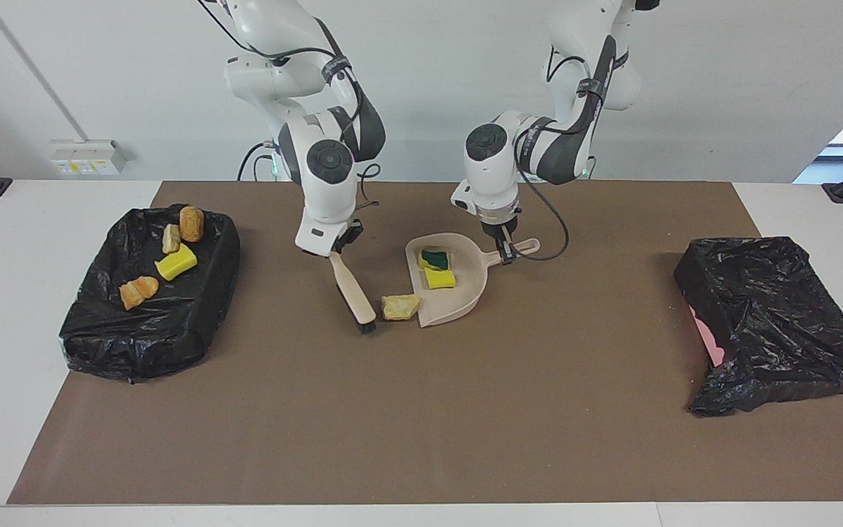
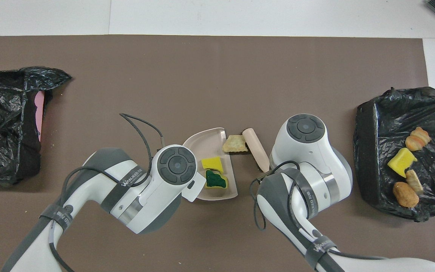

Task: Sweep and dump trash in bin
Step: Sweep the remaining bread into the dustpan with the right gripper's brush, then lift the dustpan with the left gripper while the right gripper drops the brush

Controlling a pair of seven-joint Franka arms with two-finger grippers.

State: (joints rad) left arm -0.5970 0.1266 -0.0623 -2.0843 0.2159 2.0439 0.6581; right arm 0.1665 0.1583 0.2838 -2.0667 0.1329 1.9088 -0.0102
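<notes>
White wall and a white worktop [image 1: 41, 351] under a brown mat [image 1: 421, 424]; both arms work mid-mat.

Progress, as you can judge it: more than half the trash is already binned, one load is part-gathered, nothing of it dumped yet.

- Black-lined bin [image 1: 92, 337] at the right arm's end holds four scraps: two tan bread lumps [image 1: 191, 223] [image 1: 138, 290], one small pale crumbly piece [image 1: 170, 238], one yellow sponge chunk [image 1: 176, 262].
- Beige dustpan [image 1: 458, 304] sits flat on the mat at centre. Two sponge pieces lie in it: a green-topped one [image 1: 435, 258] and a yellow one [image 1: 439, 277], touching each other.
- One tan scrap [image 1: 400, 307] lies on the mat right at the dustpan's open lip, between the lip and the brush bristles [image 1: 366, 326]. It is not yet inside.
- Count of trash: seven. Four binned, two in the pan, one at the lip.
- Second black bag [image 1: 773, 322], at the left arm's end, shows a pink edge; no scraps visible in it.

Grippers:
- Right gripper [image 1: 339, 245] pinches the top of the brush handle [image 1: 352, 285]; the brush slants down to the mat, bristles just beside the last scrap.
- Left gripper [image 1: 505, 247] is closed around the dustpan handle [image 1: 520, 250], holding the pan steady.

Left to do, by your reckoning: push the last scrap over the lip, lift the pan, carry it to a bin, tip it. Watch the scrap; it is crumbly and could slide past the lip rather than in.
</notes>
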